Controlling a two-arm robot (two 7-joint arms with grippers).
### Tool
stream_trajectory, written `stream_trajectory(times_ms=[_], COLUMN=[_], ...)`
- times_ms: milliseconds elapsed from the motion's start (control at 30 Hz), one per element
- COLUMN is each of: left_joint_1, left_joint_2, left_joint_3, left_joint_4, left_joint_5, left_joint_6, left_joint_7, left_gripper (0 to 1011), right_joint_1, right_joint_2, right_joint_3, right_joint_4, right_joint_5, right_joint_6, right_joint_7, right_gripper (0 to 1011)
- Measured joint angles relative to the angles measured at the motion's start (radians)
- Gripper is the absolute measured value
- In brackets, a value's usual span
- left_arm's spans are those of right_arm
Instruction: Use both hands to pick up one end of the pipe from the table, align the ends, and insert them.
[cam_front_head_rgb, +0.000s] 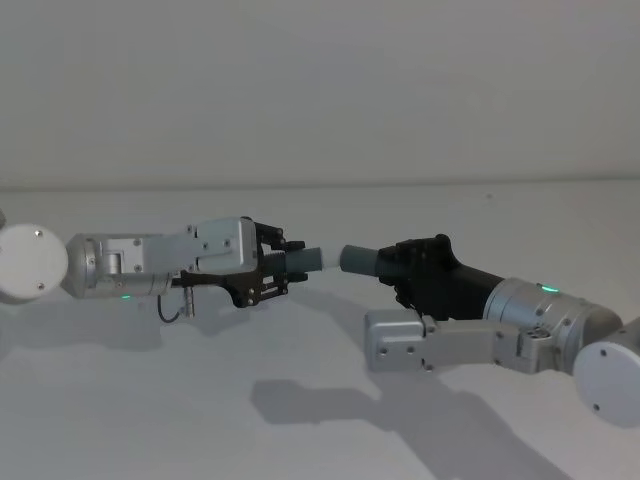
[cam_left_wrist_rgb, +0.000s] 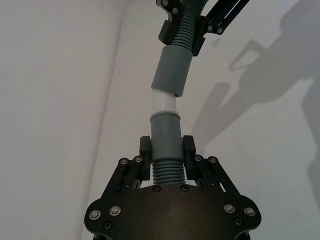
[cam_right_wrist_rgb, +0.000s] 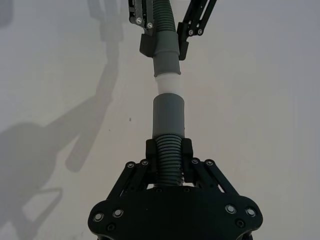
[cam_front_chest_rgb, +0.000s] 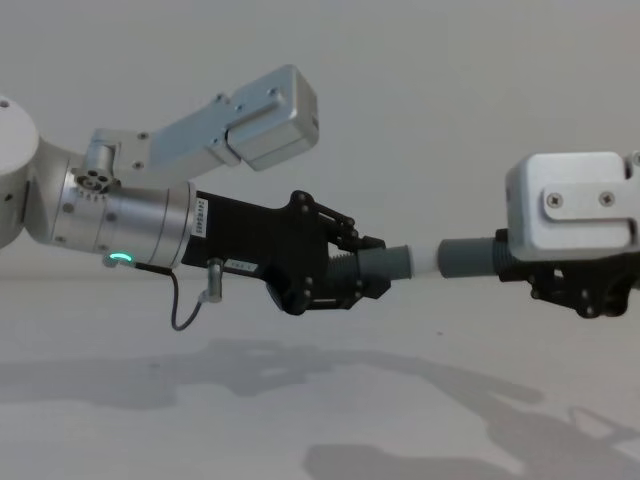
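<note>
Pipe: two grey pieces held in the air above the counter (cam_front_head_rgb: 320, 420), nearly end to end between the two arms.
Counter: plain white surface, carrying the arms' shadows below the work.
Left hand (cam_front_head_rgb: 272, 262): clamped on the smooth part of the left pipe piece (cam_front_head_rgb: 303, 261); fingers (cam_left_wrist_rgb: 145, 148) sit either side of its collar.
Right hand (cam_front_head_rgb: 400, 262): clamped on the ribbed part of the right pipe piece (cam_front_head_rgb: 358, 259), just behind its grey sleeve.
Ends: pale tip (cam_front_chest_rgb: 424, 259) of the left piece points at the open grey sleeve end (cam_front_chest_rgb: 445, 258) of the right piece.
Progress: both pieces lifted and roughly lined up; insertion judged just beginning or not yet done, seating remains.
Head view: shows no clear gap between the ends.
Chest view: shows the ends level in height, the tip touching or very near the sleeve.
Left wrist view: shows a slight sideways kink at the joint (cam_left_wrist_rgb: 167, 94), not apparent from the side.
Right wrist view: shows the axes close to straight (cam_right_wrist_rgb: 167, 90).
</note>
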Motion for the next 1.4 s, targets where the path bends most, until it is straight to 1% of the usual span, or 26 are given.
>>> stream_trajectory(times_ms=[667,1033,1400], left_joint_1=[0.000,0.000,0.000], left_joint_2=[0.000,0.000,-0.001], left_joint_3=[0.000,0.000,0.000], left_joint_4=[0.000,0.000,0.000], left_joint_5=[0.000,0.000,0.000], left_joint_6=[0.000,0.000,0.000], left_joint_7=[0.001,0.001,0.001], left_gripper=[341,341,341], right_joint_1=[0.015,0.044,0.068], right_joint_2=[-0.036,-0.057,-0.077], right_joint_3=[0.022,0.030,0.038], right_joint_4=[0.047,0.093,0.133], right_joint_5=[0.028,0.040,0.055], right_joint_6=[-0.044,-0.085,-0.104], right_joint_7=[0.017,0.038,0.072], right_gripper=[255,253,253])
